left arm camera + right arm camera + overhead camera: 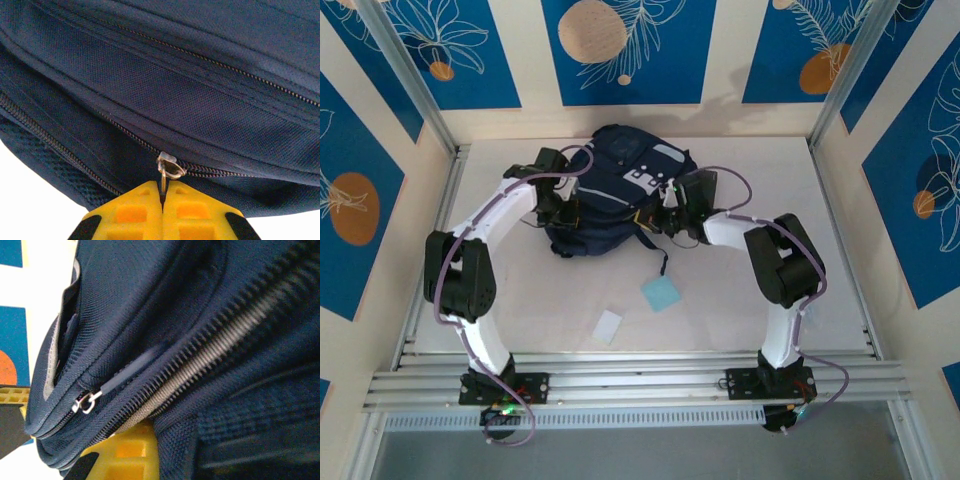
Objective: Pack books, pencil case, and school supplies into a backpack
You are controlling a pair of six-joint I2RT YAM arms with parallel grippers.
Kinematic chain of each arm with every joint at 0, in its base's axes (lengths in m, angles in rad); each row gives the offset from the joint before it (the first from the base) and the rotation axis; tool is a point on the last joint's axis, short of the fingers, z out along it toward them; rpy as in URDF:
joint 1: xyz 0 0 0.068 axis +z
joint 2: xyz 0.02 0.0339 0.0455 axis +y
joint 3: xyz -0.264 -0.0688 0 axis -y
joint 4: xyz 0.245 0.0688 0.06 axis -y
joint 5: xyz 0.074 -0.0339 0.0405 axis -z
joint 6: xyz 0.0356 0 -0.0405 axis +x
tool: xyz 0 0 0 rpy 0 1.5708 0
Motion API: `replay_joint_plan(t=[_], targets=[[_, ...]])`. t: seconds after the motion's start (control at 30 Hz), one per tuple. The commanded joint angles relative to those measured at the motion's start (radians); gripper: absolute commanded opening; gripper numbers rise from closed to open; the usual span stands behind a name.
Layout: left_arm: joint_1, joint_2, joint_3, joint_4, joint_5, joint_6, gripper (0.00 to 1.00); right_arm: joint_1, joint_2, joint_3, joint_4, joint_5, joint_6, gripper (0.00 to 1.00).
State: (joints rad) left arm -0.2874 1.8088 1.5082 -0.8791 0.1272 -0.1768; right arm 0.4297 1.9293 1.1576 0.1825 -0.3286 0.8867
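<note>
Pinching zipper pull [167,170], left tool [162,194] against backpack [175,90].

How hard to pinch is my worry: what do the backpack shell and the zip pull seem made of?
The backpack: woven synthetic cloth, probably nylon or polyester, matte; a fine weave grain shows. The zip pull: metal by its look, a thin silvery loop with bright glints, pinched by the left gripper.
</note>
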Motion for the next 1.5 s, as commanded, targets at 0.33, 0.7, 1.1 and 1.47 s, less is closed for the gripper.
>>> replay_joint_plan(t=[0.33,0.7,1.1,1.47], targets=[[-0.174,-0.181,-0.143,0.099,0.276,-0.151,0.00,-0.175,0.217,0.515,-0.377,0.006,-0.173,0.10],[-0.213,0.052,0.128,0.172,0.252,-0.196,0.00,-0.198,-0.188,-0.040,-0.153,0.022,0.074,1.00],[-0.236,0.068,0.156,0.202,0.307,-0.245,0.00,0.020,-0.293,-0.339,0.156,0.175,0.223,0.99],[-0.257,-0.002,0.033,0.192,0.343,-0.268,0.00,0.115,-0.036,-0.284,0.431,0.332,0.300,0.04]])
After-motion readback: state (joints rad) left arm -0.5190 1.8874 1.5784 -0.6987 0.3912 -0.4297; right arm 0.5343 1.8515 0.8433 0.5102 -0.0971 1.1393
